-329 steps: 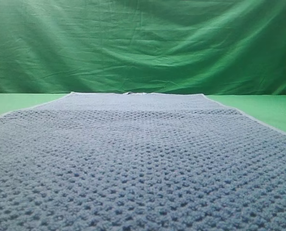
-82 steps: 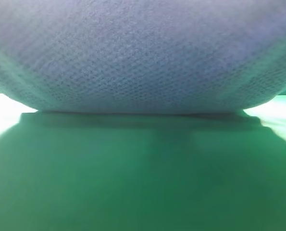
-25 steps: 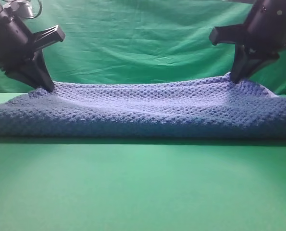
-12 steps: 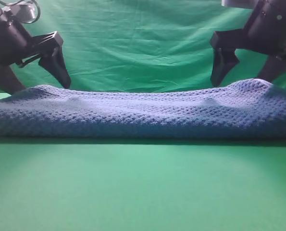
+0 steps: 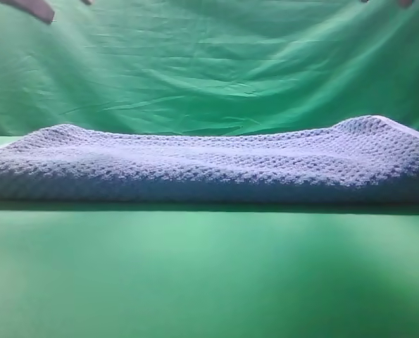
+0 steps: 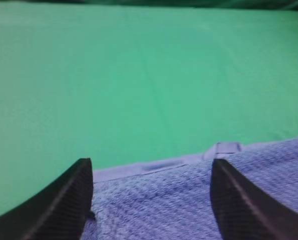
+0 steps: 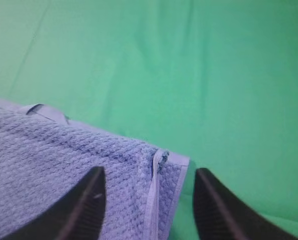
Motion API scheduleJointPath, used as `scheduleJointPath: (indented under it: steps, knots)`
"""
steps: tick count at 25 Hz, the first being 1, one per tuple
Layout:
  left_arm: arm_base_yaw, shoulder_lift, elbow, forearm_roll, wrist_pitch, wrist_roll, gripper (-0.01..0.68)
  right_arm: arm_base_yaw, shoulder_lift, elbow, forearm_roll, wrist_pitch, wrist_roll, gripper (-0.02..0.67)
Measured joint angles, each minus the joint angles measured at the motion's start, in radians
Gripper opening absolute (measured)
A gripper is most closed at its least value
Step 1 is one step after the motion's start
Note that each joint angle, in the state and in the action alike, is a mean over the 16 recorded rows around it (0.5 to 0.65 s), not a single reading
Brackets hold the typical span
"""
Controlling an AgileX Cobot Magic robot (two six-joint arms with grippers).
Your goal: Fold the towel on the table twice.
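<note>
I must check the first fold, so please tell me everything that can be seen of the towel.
The towel is blue-grey cloth with a bumpy waffle weave and a thin pale hem. It lies folded over once on the green table, a long low bundle across the high view, with both far ends slightly humped. The wrist views show its corners with the hems roughly aligned. Nothing holds it: each wrist view shows open fingers apart above the cloth.

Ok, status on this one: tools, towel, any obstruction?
Left tool open, right tool open, both above towel, empty. Towel folded once, lying on table. Second fold not done. Nothing in the way.
</note>
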Motion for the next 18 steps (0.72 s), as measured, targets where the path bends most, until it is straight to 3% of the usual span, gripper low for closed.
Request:
scheduleJointPath:
  steps: [5,9,18]
  knots:
    - [0.000,-0.174,0.000,0.080,0.089,-0.100,0.145,-0.001,-0.129,-0.042,-0.001,0.130,0.000,0.095]
    - [0.000,-0.306,0.000,0.210,0.169,-0.244,0.039,-0.001,-0.232,-0.054,-0.001,0.200,0.002,0.017]
    - [0.000,-0.563,0.012,0.571,0.346,-0.616,0.000,-0.001,-0.459,-0.026,0.006,0.284,0.009,0.000]
